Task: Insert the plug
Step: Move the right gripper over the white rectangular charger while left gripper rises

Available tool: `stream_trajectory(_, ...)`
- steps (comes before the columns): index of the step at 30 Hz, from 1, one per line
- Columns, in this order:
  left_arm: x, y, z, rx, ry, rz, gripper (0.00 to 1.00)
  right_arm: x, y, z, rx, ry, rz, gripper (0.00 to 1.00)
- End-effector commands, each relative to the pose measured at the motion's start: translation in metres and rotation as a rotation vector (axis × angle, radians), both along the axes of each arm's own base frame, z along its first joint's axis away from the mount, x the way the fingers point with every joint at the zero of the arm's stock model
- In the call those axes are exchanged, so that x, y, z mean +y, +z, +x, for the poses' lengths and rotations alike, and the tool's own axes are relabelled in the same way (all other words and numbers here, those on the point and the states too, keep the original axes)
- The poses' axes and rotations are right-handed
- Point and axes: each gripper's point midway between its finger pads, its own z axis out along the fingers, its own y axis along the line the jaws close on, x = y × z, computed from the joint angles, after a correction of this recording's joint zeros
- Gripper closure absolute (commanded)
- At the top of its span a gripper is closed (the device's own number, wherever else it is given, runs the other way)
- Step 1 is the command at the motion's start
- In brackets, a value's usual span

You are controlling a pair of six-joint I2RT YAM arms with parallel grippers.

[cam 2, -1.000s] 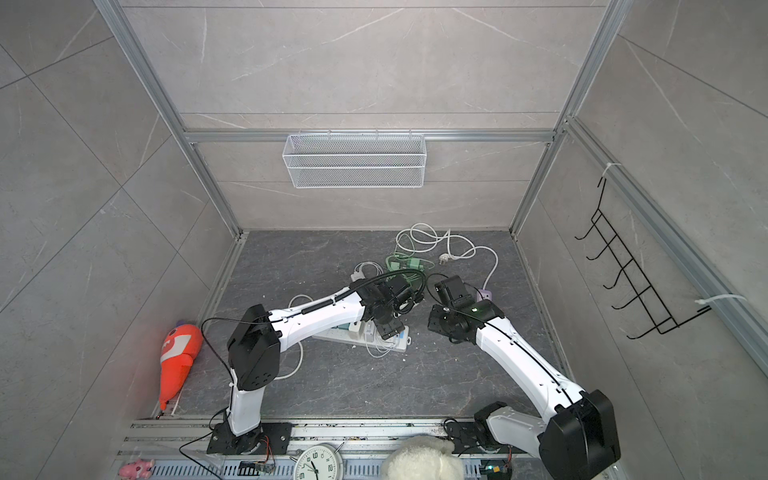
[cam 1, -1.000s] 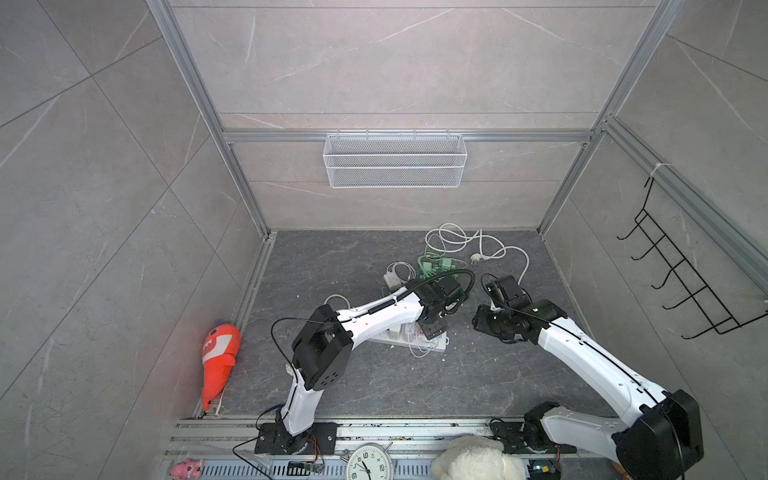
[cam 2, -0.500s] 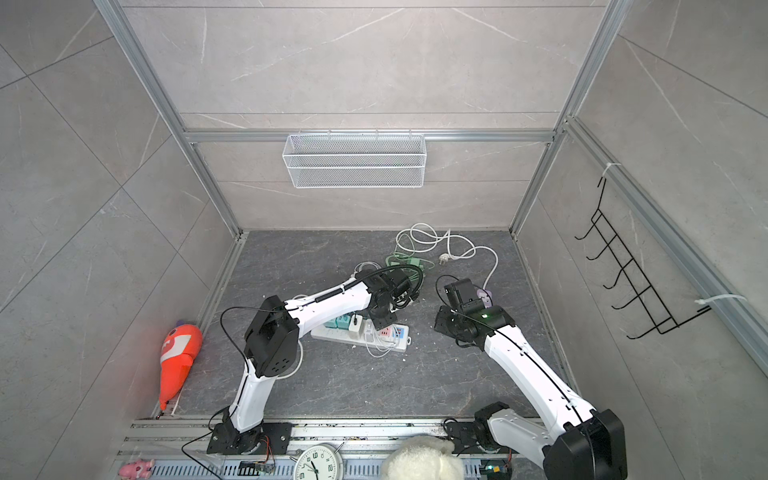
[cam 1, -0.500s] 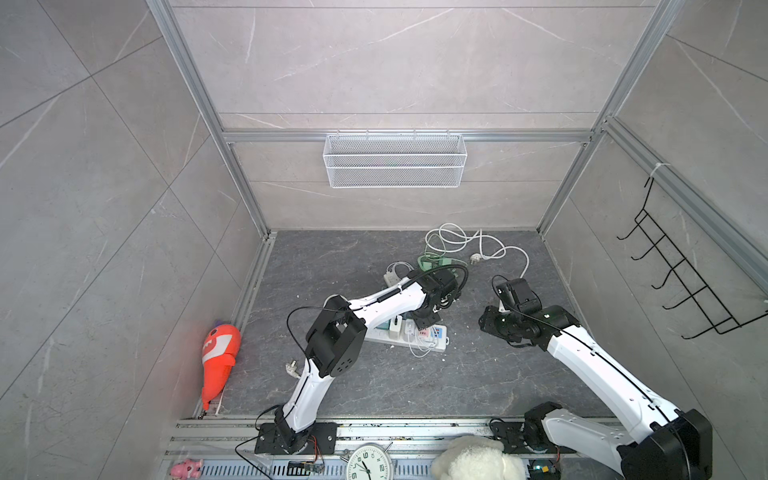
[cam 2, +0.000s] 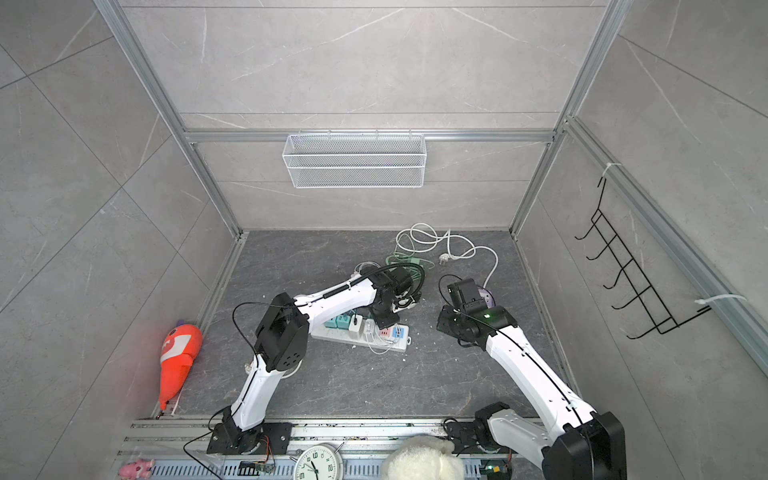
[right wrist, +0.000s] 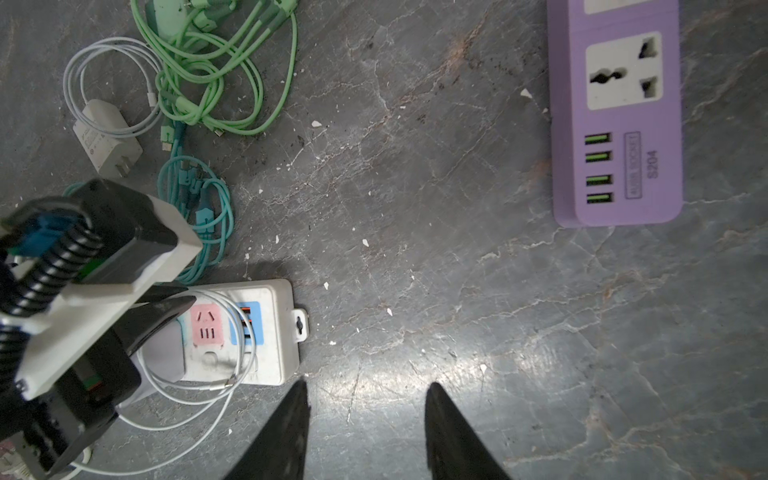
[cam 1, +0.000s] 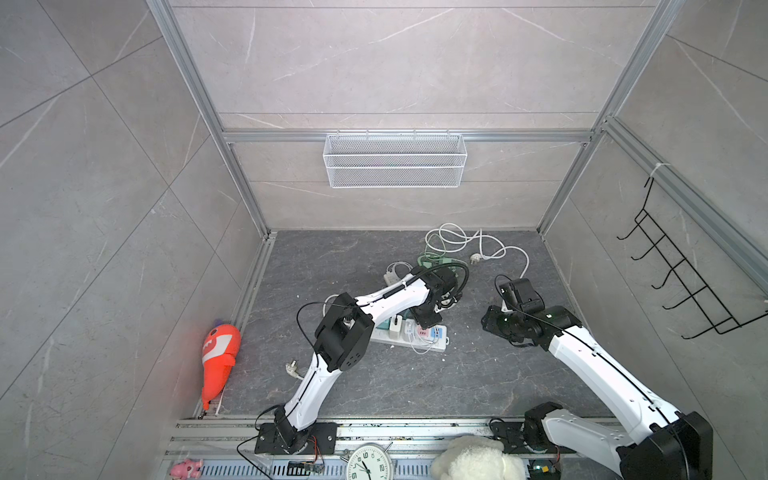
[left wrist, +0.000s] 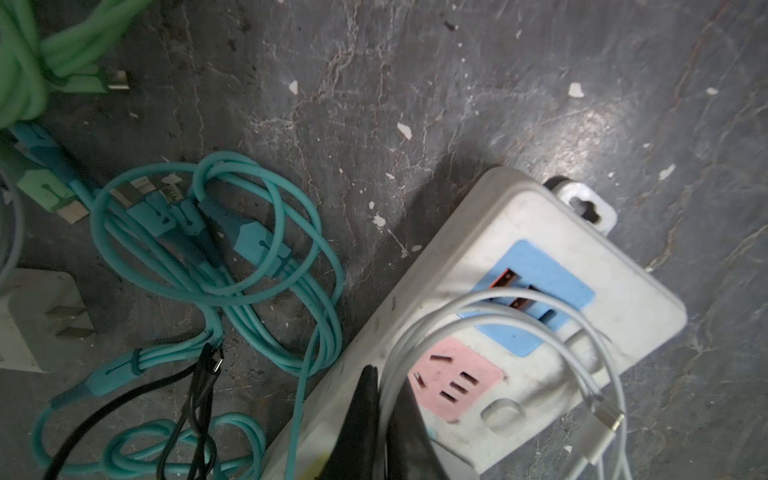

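The right wrist view is showing a purple strip that the left wrist view is missing. The left gripper, wide a second ago, is now pressing its fingers together over the white power strip. The right gripper is hanging about half open, holding nothing. The white plug is lying on the floor, two prongs showing, well apart from the left gripper, past the teal cables.
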Motion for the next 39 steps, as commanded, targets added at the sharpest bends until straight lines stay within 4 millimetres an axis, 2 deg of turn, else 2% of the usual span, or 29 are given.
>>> stream_trajectory(1, 0.004, 0.050, 0.006, -0.078, 0.054, -0.097, 0.92, 0.002, -0.006, 0.001, 0.013, 0.015, 0.005, 0.52)
stream_trajectory(5, 0.018, 0.084, 0.030, -0.218, 0.200, -0.190, 0.92, 0.010, -0.008, 0.006, 0.015, 0.027, 0.033, 0.52)
stream_trajectory(13, 0.043, 0.133, 0.061, -0.299, 0.503, -0.493, 0.91, 0.021, -0.011, 0.017, 0.030, 0.053, 0.062, 0.53)
stream_trajectory(15, 0.058, 0.141, 0.070, -0.335, 0.587, -0.519, 0.91, 0.024, -0.010, 0.021, 0.029, 0.063, 0.068, 0.53)
stream_trajectory(17, 0.083, 0.146, 0.083, -0.398, 0.695, -0.503, 0.91, 0.026, -0.011, 0.024, 0.031, 0.071, 0.071, 0.54)
stream_trajectory(22, 0.137, 0.140, 0.095, -0.511, 0.893, -0.381, 0.90, 0.043, -0.007, 0.045, -0.011, 0.115, 0.124, 0.54)
stream_trajectory(25, 0.159, 0.124, 0.098, -0.509, 0.970, -0.337, 0.87, 0.055, -0.002, 0.059, -0.029, 0.141, 0.150, 0.55)
stream_trajectory(28, 0.172, 0.106, 0.100, -0.474, 1.027, -0.320, 0.86, 0.067, 0.005, 0.076, -0.056, 0.170, 0.169, 0.55)
stream_trajectory(33, 0.178, 0.079, 0.096, -0.406, 1.060, -0.273, 0.85, 0.085, 0.011, 0.095, -0.078, 0.217, 0.167, 0.55)
stream_trajectory(39, 0.160, 0.057, 0.094, -0.291, 1.037, -0.293, 0.74, 0.112, 0.013, 0.120, -0.137, 0.303, 0.195, 0.55)
